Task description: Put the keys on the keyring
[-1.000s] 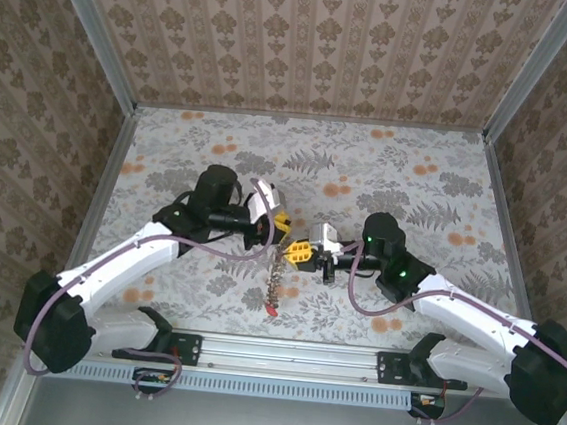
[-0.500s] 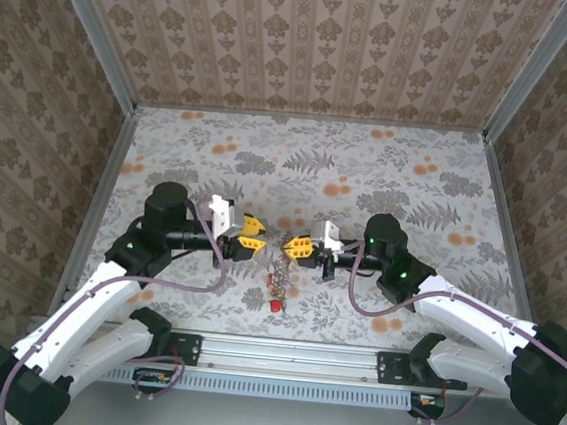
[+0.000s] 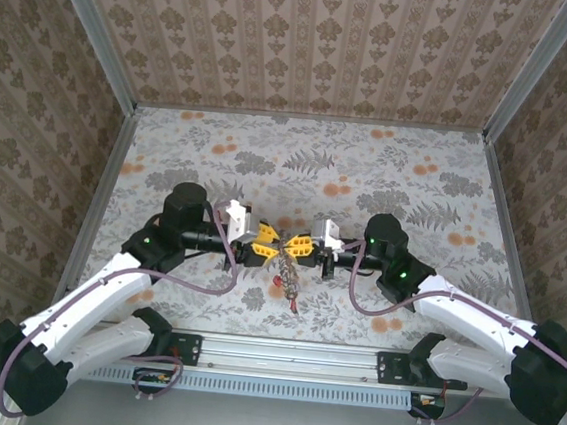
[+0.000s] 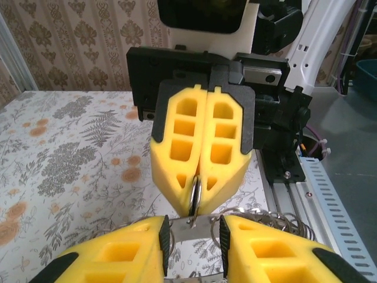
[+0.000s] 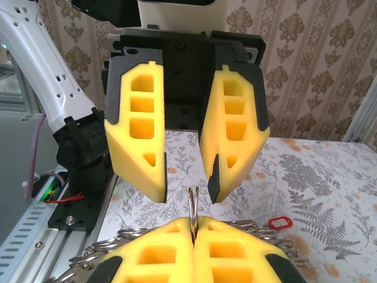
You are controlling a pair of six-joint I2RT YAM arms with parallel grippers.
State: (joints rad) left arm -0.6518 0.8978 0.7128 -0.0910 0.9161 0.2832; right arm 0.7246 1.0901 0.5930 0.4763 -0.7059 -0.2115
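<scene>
Floral-patterned worktop (image 3: 388, 172) carries 2 arms meeting at centre. Right fingers (image 4: 200, 147) are clenched on the keyring (image 5: 192, 219), holding it edge-up so it can be threaded. Left fingers (image 5: 185, 159) stand partly parted around it. Keys (image 3: 287, 285) dangle beneath on a chain.

keyring (image 5: 192, 219) upright btwn fingers (image 5: 235, 259); keys (image 3: 288, 286) dangling

light: bright, even | shadows: soft | near foreground: slightly blurred
</scene>
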